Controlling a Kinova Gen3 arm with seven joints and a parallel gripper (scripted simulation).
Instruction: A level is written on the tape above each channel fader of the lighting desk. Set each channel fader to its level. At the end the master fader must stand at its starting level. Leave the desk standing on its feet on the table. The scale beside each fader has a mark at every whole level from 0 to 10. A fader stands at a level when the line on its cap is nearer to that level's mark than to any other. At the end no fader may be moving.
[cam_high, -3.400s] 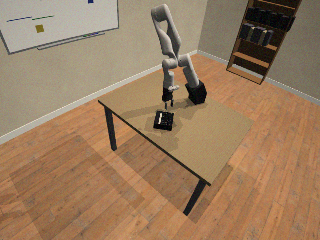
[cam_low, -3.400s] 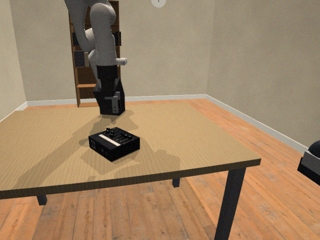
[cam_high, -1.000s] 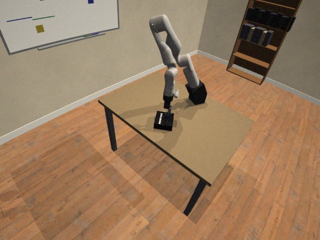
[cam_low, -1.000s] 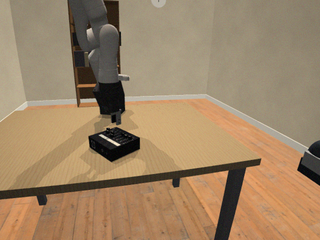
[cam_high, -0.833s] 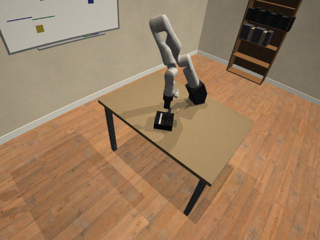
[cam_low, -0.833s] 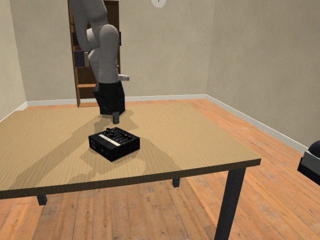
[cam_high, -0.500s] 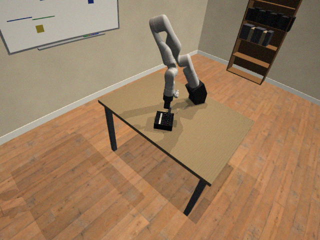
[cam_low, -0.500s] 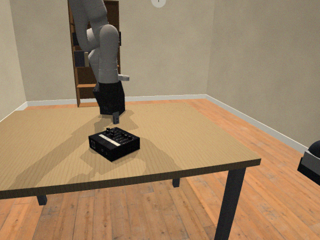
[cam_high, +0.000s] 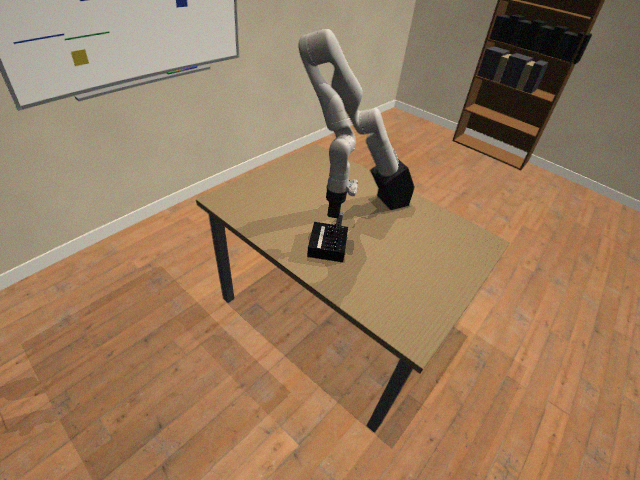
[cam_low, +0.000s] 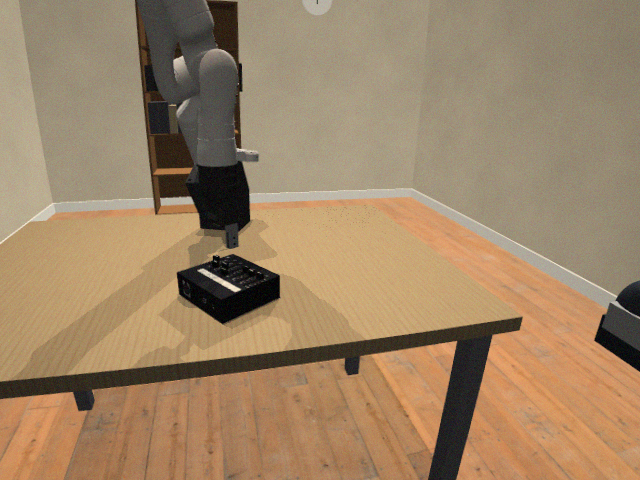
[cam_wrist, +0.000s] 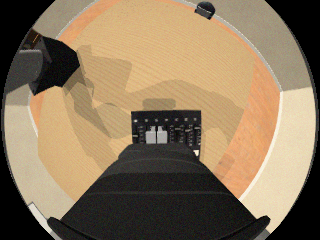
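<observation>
The lighting desk (cam_high: 327, 241) is a small black box standing on its feet on the table, with a pale tape strip and several faders on top. It also shows in the exterior view (cam_low: 227, 285) and in the wrist view (cam_wrist: 167, 132). My gripper (cam_high: 339, 221) hangs a little above the desk's far edge with its fingers shut together and nothing between them; in the exterior view (cam_low: 232, 237) the fingertips stand just above the fader caps. In the wrist view my own hand hides the near part of the desk. The tape's numbers are too small to read.
The arm's black base (cam_high: 393, 184) stands on the table behind the desk. A bookshelf (cam_high: 522, 77) stands at the far wall and a whiteboard (cam_high: 113, 41) hangs on the left wall.
</observation>
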